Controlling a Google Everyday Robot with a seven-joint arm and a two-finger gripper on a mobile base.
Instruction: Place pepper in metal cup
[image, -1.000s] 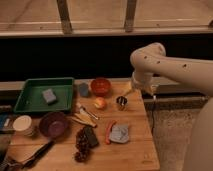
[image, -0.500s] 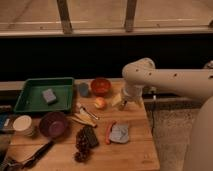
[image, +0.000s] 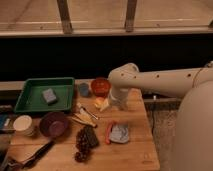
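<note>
Pepper (image: 108, 132): lies flat on the desk (image: 140, 150), front of centre, against the left edge of a blue-grey cloth (image: 121, 134). Nothing grips it, and it is in the same spot as a second ago.
Cup: out of sight. The arm's lower end covers the place where it stood a second ago, just right of the apple (image: 100, 103) and in front of the orange bowl (image: 100, 86).
Tool (image: 117, 104): at the end of the arm, low over the desk just right of the apple and well behind the pepper. It stands wide open and has hold of nothing.
Change: within the last second the arm has swung in from the desk's right edge, leftward and forward, across the cup's place. No object on the desk has shifted.
Meaning: this looks like the approach, with the pick not yet begun. The tool has closed part of the gap to the pepper, but none of the task is done.
Next: the tool likely has to come further forward and down over the pepper.
Risk: the cloth touches the pepper and may get pinched along with it. The grapes (image: 82, 142) lie near on the left.
</note>
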